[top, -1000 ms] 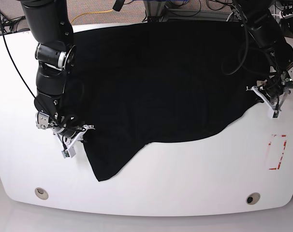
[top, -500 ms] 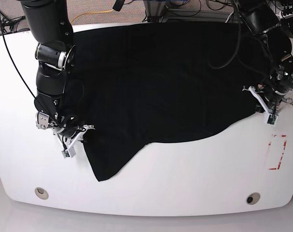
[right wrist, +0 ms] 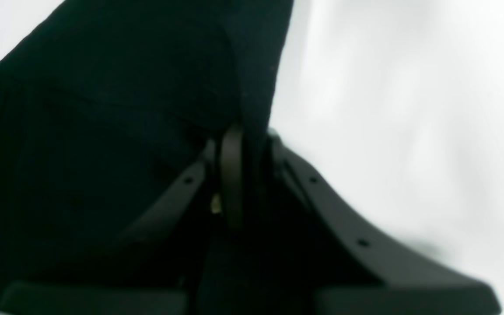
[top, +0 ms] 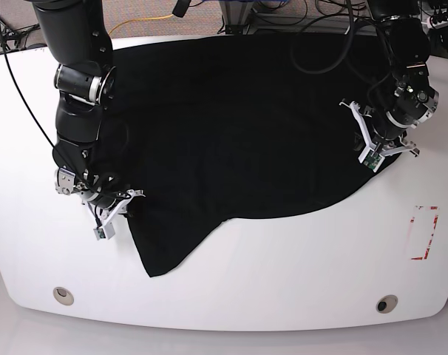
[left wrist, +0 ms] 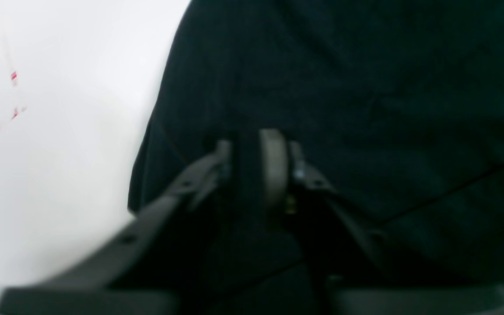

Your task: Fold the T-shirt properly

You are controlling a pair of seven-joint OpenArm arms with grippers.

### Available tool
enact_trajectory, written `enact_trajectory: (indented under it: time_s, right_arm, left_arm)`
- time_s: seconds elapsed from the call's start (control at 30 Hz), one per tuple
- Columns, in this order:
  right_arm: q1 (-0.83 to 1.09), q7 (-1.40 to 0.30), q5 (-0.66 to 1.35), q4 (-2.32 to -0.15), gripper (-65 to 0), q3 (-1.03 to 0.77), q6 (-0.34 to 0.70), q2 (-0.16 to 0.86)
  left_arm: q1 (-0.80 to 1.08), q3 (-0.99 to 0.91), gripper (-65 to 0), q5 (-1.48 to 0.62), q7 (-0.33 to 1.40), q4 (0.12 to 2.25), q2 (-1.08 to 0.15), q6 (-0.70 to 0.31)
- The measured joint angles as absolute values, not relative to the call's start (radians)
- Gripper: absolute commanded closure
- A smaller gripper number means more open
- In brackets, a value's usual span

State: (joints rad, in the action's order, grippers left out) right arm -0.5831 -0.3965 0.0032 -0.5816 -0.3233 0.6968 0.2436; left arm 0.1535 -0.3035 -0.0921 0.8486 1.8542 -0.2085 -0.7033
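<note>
We see the T-shirt [top: 239, 126] spread black side up across the far half of the white table [top: 283, 274], with one pointed corner hanging toward the near edge at the base view's left of centre. No print shows on the visible face.

The right gripper [top: 114, 211] sits low at the cloth's edge on the base view's left. In the right wrist view its fingers [right wrist: 232, 175] stand close together with a fold of black cloth pinched between them; we read this as a narrow grip on the T-shirt.

The left gripper [top: 379, 144] is raised over the cloth's opposite edge. In the left wrist view its fingertips [left wrist: 274, 166] stand slightly apart with dark fabric between them; we cannot tell whether they clamp it.

Red tape marks [top: 423, 233] lie on the table near that side
</note>
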Motion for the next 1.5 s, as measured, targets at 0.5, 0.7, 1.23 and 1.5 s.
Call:
enact_trajectory:
  time_s: [0.5,0.7,1.23,1.5]
  right_arm:
    - [-0.582,-0.397,0.003,-0.582,-7.0,-0.323,0.697,0.244]
    - [-0.581,-0.397,0.003,-0.582,-7.0,-0.323,0.699,0.238]
    - [-0.581,-0.393,0.005,-0.582,-7.0,-0.323,0.699,0.227]
    - [-0.581,-0.393,0.006,-0.582,-7.0,-0.323,0.699,0.225]
  left_arm:
    - [-0.064,-0.7,-39.7,-0.196,1.005,1.679,-0.184,-0.698]
    - [-0.187,-0.773,-39.7,-0.096,1.008,1.499,-0.181,-0.697]
    - [-0.271,-0.709,-37.9,-0.011,0.93,1.181,-0.207,-0.697]
    - [-0.228,-0.653,-5.3,-0.101,0.9,1.185,-0.207,-0.698]
